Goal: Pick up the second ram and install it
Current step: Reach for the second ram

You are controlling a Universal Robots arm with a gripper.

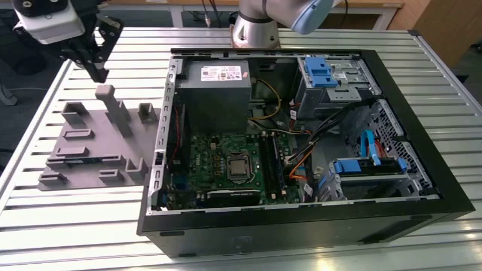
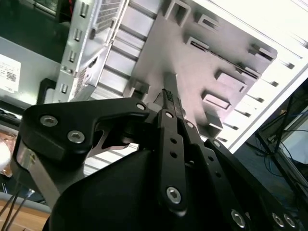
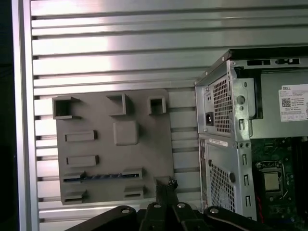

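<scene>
- Second ram (image 3: 98, 177): a thin, long, dark blue-green strip seen edge-on in the first wrist view. It stands on its long edge on a flat, matte grey moulded fixture plate (image 3: 144, 144), and its two ends sit in a pair of low slotted holders.
- The plate carries raised blocks of several shapes: square open-sided pockets, low rectangular bars and one taller upright post, whose top is a rounded square pad.
- The plate lies on a worktop (image 1: 75, 214) of ribbed, bright aluminium slats with grooves between them.
- The black metal gripper (image 1: 98, 72) is built of bolted flat links narrowing to slim fingers. The tips are drawn together and hold nothing.
- In the exterior view the gripper hangs above the far end of the plate, clear of its upright post. In the first wrist view its tips (image 3: 166, 185) lie over the plate's edge, near the ram but not touching it.
- Beside the plate, towards the exterior view's right, lies an open black steel computer case (image 1: 301, 226) with perforated side walls.
- Inside the case are a square green motherboard (image 1: 218, 152), a grey boxy power supply (image 1: 214, 96) and blue plastic drive latches (image 1: 320, 70).
</scene>
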